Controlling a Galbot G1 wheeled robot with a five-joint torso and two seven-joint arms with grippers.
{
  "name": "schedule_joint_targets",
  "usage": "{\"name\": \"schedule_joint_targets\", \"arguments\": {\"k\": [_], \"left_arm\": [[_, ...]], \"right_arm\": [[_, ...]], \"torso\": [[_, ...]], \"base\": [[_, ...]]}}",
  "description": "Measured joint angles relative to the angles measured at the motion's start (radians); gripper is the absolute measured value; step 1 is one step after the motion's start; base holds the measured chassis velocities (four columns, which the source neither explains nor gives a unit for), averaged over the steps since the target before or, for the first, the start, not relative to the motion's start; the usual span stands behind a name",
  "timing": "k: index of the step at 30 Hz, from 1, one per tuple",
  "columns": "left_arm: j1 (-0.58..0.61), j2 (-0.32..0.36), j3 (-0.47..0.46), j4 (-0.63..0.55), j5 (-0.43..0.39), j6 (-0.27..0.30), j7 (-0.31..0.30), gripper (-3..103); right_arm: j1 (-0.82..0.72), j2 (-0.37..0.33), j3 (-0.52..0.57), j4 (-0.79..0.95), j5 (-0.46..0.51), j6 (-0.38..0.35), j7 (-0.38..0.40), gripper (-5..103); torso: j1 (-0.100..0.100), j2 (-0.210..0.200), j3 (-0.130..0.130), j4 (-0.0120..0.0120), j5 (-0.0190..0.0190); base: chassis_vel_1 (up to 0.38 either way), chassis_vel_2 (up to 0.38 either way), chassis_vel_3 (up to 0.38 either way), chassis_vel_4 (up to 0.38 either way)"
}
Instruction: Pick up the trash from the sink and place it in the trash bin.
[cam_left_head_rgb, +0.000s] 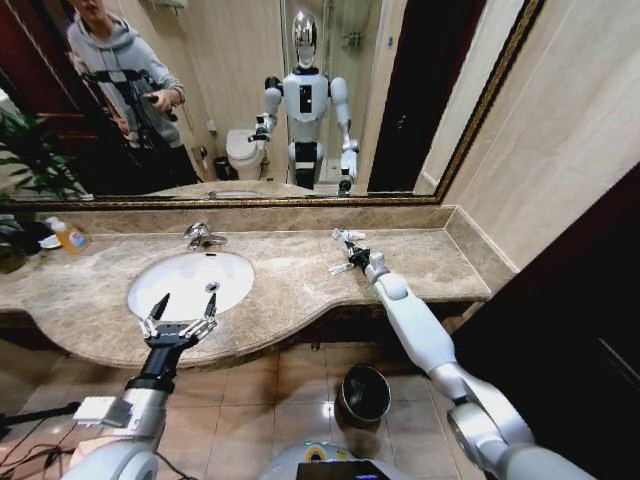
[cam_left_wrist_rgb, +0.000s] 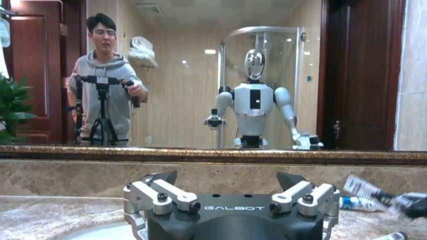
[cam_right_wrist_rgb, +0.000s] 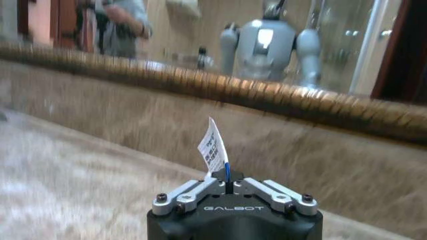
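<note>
One small white wrapper (cam_right_wrist_rgb: 213, 145) stands pinched upright in the right gripper (cam_right_wrist_rgb: 227, 186), whose jaws are closed on its blue-edged lower end above the marble counter (cam_left_head_rgb: 420, 255). It looks light and thin, soft enough to crumple, so the lower end is probably the firmest hold. More trash (cam_left_head_rgb: 342, 268) lies beside that gripper, right of the sink (cam_left_head_rgb: 190, 283). Left gripper (cam_left_head_rgb: 181, 311) hovers spread wide at the basin's front edge. Polished stone may let pieces skid. Below on the tiled floor stands the trash bin (cam_left_head_rgb: 364, 394).
</note>
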Motion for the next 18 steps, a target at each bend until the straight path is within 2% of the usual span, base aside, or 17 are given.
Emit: {"name": "schedule_joint_targets", "arguments": {"k": [2,6,7,9,14,18], "left_arm": [[0.000,0.000,0.000,0.000,0.000,0.000,0.000,100],[0.000,0.000,0.000,0.000,0.000,0.000,0.000,100],[0.000,0.000,0.000,0.000,0.000,0.000,0.000,100],[0.000,0.000,0.000,0.000,0.000,0.000,0.000,100],[0.000,0.000,0.000,0.000,0.000,0.000,0.000,100],[0.000,0.000,0.000,0.000,0.000,0.000,0.000,100]], "right_arm": [[-0.025,-0.020,0.011,0.056,0.023,0.000,0.000,1],[-0.165,-0.100,0.085,0.297,0.103,-0.024,0.000,1],[-0.165,-0.100,0.085,0.297,0.103,-0.024,0.000,1],[-0.296,-0.145,0.143,0.436,0.152,-0.040,0.017,1],[-0.434,-0.165,0.226,0.553,0.169,-0.038,0.024,1],[-0.634,-0.140,0.341,0.663,0.163,-0.011,0.024,1]], "torso": [[0.000,0.000,0.000,0.0001,0.0001],[0.000,0.000,0.000,-0.0001,0.0001],[0.000,0.000,0.000,-0.0001,0.0001],[0.000,0.000,0.000,-0.0005,0.0001],[0.000,0.000,0.000,0.0000,0.0001],[0.000,0.000,0.000,-0.0002,0.0001]], "base": [[0.000,0.000,0.000,0.000],[0.000,0.000,0.000,0.000],[0.000,0.000,0.000,0.000],[0.000,0.000,0.000,0.000],[0.000,0.000,0.000,0.000],[0.000,0.000,0.000,0.000]]}}
